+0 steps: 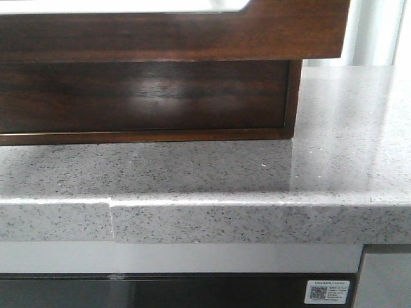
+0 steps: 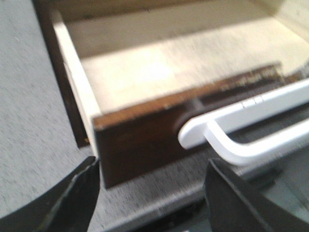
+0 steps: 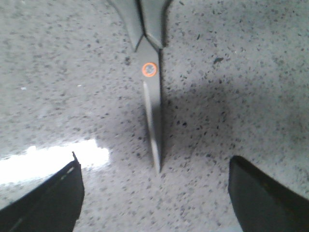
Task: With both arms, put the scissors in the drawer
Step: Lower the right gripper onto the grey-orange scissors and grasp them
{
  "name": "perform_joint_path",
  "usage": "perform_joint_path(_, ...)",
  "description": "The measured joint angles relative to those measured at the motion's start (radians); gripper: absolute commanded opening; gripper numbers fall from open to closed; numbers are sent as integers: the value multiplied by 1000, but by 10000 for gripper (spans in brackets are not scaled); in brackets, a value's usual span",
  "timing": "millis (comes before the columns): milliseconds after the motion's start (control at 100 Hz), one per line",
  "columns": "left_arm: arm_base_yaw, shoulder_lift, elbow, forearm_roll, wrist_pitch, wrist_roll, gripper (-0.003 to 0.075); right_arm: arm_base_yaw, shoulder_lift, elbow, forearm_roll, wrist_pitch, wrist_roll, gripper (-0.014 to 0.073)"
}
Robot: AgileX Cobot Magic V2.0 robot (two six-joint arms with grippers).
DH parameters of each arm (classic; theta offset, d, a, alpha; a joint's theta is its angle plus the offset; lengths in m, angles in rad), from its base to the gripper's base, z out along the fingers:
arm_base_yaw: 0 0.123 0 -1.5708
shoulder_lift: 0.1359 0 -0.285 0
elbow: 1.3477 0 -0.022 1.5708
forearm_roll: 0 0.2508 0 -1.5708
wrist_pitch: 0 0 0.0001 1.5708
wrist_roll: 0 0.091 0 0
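Hovering my right gripper, fingers spread, I see closed grey scissors with an orange pivot; my left gripper gapes beside the open brown drawer.

No arm shows in the front view. L gripper shows only in the left wrist view: 2 dark fingers, spread wide apart, nothing btwn them, not touching anything. The pic is a bit blurry. R gripper shows only in the right wrist view: 2 dark fingers, also spread wide, nothing held, tips pointing down at the surface below. Can't tell if the tips touch it.
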Motion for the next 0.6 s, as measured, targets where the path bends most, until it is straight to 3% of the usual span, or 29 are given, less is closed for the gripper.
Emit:
perform_joint_path(130, 0, 0, -2, 0, -69, -2, 438, -3, 85, -42, 2, 10, -38, 538)
perform_joint_path(350, 0, 0, -2, -2, -105, -2, 438, -3, 199, -133, 7, 19, -72, 399)
perform_joint_path(600, 0, 0, -2, -3, -109, -2, 438, 21, 310, -231, 9, 39, -105, 396)
